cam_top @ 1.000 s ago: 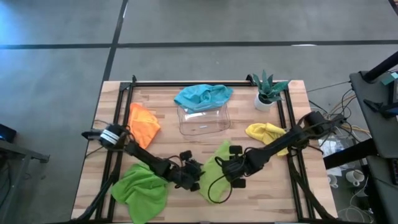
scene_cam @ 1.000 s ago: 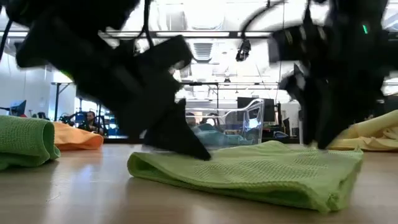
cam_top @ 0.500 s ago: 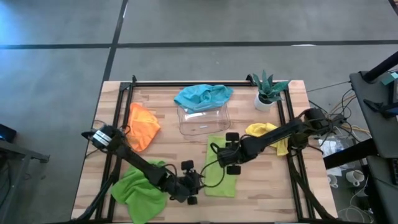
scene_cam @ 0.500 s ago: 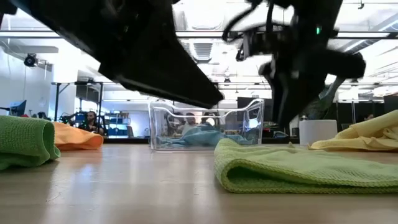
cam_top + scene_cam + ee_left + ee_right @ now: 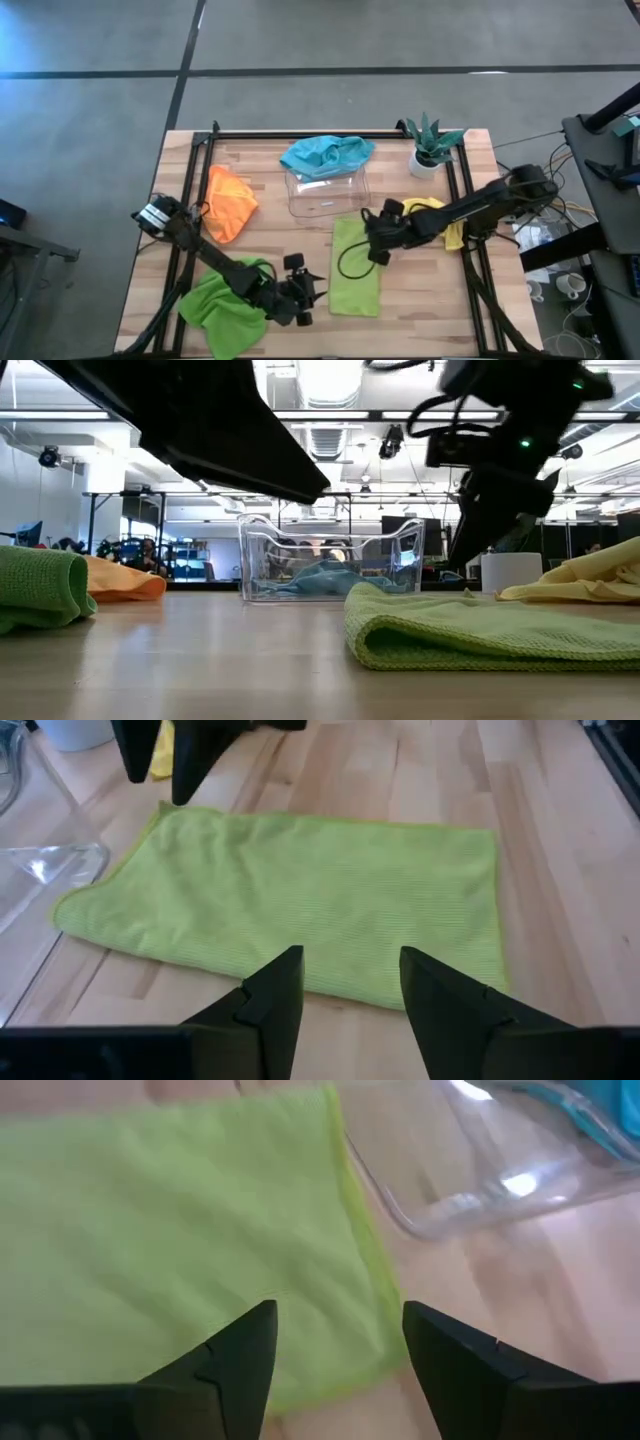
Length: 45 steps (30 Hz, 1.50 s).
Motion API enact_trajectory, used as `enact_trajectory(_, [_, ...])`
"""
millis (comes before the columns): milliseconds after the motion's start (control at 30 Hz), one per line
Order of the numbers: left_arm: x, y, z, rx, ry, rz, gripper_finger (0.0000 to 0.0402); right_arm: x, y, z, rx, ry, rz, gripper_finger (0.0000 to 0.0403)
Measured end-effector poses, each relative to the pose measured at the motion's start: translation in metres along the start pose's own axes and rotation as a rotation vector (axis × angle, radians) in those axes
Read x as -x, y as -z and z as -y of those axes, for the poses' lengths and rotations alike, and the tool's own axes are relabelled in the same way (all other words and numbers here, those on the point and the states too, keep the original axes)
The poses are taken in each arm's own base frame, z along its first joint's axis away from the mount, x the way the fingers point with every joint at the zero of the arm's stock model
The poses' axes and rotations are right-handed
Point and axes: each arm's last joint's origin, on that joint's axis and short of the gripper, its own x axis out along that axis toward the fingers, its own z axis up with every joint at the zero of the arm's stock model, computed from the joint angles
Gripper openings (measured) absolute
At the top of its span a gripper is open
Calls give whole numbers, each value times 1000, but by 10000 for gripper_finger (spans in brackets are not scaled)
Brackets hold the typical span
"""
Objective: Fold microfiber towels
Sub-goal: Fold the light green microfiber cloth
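A lime green towel, folded into a narrow rectangle, lies flat on the table; it also shows in the low view and the left wrist view. My left gripper is open beside the towel's left long edge, near its near end, fingers apart above the wood. My right gripper is open above the towel's far right corner. A second lime towel lies crumpled at the near left. The orange towel, the yellow towel and the teal towel lie farther off.
A clear plastic tray stands just beyond the folded towel, with the teal towel draped over its far rim. A small potted plant stands at the far right. A black frame runs along the table's sides. Bare wood lies at the near right.
The lime towel, first lying askew under both grippers, has been drawn toward the table's right and laid out flat as a straight folded rectangle. Both grippers have come off it: my left has backed toward the near left, my right has risen toward the far right.
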Motion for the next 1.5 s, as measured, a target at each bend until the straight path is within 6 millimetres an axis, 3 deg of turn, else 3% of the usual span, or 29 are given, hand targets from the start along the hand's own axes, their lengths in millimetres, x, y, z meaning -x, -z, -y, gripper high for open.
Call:
enact_trajectory(233, [4,-8,2,18,19,18,152,-24,7,23,-91,-78,204,215])
enact_trajectory(367, [18,-25,1,54,45,63,152,-43,15,30,-103,-88,130,215])
enact_trajectory(600, [34,-33,2,1,102,80,152,-64,16,23,-116,-89,80,211])
enact_trajectory(767, [44,-37,3,0,122,97,152,-71,18,20,-86,-95,57,164])
enact_trajectory(1000, [57,-43,4,-33,124,134,152,-67,20,15,-26,-111,57,26])
enact_trajectory(1267, [54,-38,4,-44,107,124,152,-37,3,-11,99,-123,5,12])
enact_trajectory(1400, [54,-37,8,-63,226,96,152,-19,-16,-25,175,-59,38,12])
enact_trajectory(1500, [37,-27,13,-70,244,85,152,-12,-26,-30,193,-56,57,12])
